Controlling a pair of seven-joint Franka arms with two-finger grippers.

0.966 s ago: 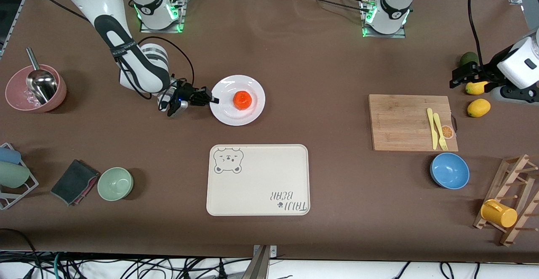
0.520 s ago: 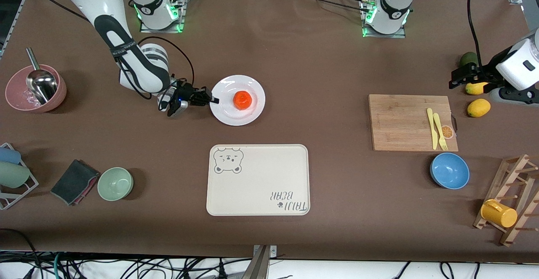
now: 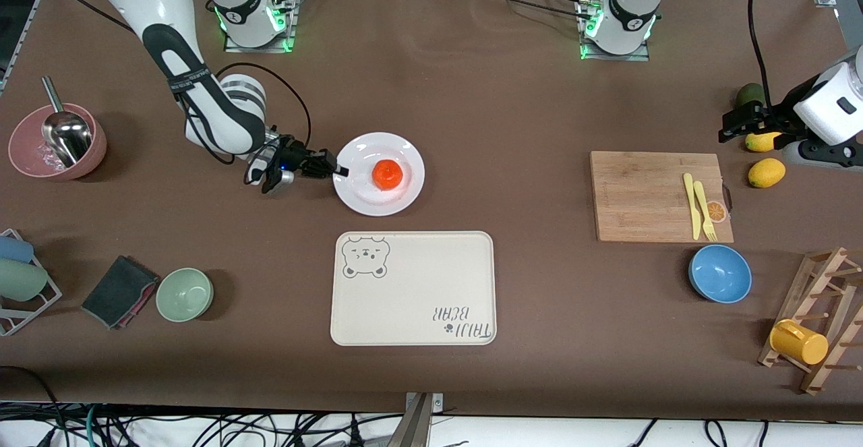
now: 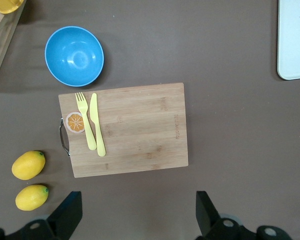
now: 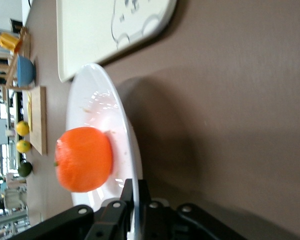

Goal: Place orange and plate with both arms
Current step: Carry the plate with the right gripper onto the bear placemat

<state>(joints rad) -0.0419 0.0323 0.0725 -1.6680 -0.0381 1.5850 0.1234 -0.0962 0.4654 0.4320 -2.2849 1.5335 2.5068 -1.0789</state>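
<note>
Risk gathers at the rim of the round, glossy white plate (image 3: 379,174), where the right end effector (image 3: 339,171) is clenched on the edge toward the right arm's end of the brown tabletop (image 3: 499,96). The wrist view shows the closed black fingers (image 5: 136,197) pinching only a thin lip of the plate's rim (image 5: 125,150). The small, round red-orange orange (image 3: 388,174) sits loose near the middle of the plate, farther from the front camera than the cream rectangular tray with a bear drawing (image 3: 412,288).

A one-sided pinch on glossy ware appears precarious: the plate could slip from the fingers or sag at its free edge, and any tilt or sudden pull would likely set the orange rolling toward the rim and onto the tabletop. A dragged plate might also catch on the tray's raised edge and stall.

The left end effector (image 4: 135,212) waits over the tabletop toward the left arm's end, its fingers spread wide and holding nothing, beside the bamboo cutting board (image 3: 661,195) with its yellow plastic fork and knife (image 3: 699,205) and near two yellow lemons (image 3: 766,157). It is well apart from the plate and offers no second support if the grip fails.
</note>
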